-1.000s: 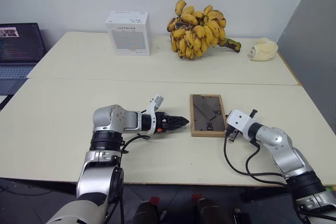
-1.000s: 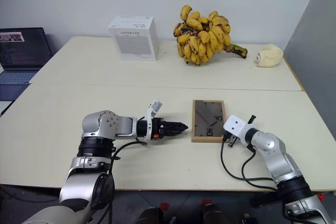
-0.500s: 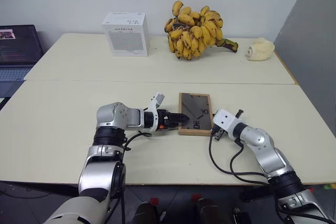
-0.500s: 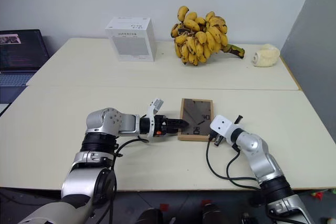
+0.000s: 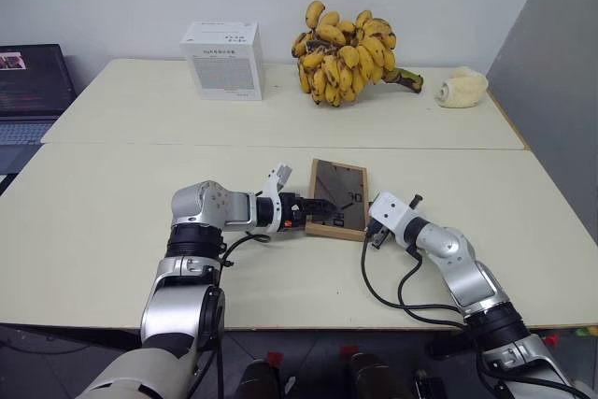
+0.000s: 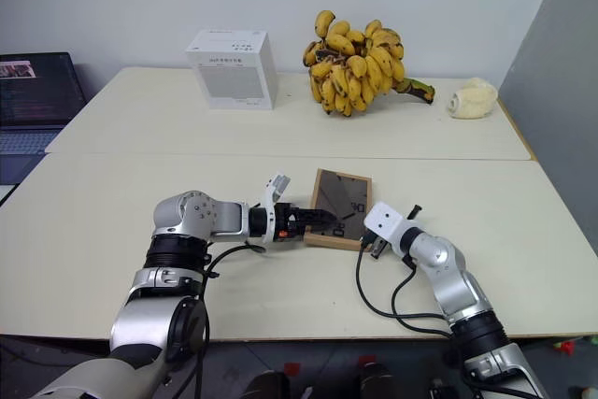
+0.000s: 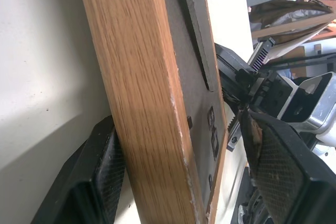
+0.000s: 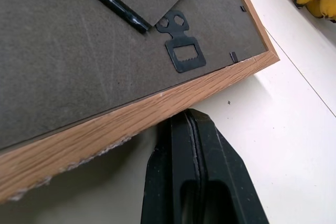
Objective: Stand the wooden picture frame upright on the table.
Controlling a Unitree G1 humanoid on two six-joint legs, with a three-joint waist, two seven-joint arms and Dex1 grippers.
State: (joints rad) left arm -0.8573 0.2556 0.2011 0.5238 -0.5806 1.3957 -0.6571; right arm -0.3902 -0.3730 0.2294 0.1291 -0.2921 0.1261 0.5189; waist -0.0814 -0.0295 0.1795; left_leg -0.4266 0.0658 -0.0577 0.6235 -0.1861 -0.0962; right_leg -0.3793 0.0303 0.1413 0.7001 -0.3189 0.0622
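- Pale cream and plain, the table (image 5: 112, 221) carries everything, with a second tabletop butted against its far edge.
- Toward the near edge, at the middle, the wooden picture frame (image 5: 338, 195) lies dark back panel up, tilted — its right side lifted off the surface.
- Left gripper (image 5: 322, 209) reaches in from the left, fingers (image 7: 100, 182) spread around the frame's left rail, one under it and one over the back.
- Right gripper (image 8: 194, 129) is pressed together, its tip tucked against the frame's raised right edge.
- Farther back stand a white box (image 5: 223, 61), a banana bunch (image 5: 348, 51) and a pale lump (image 5: 462, 89) by the far right corner; a laptop (image 5: 28, 91) sits off the left edge.
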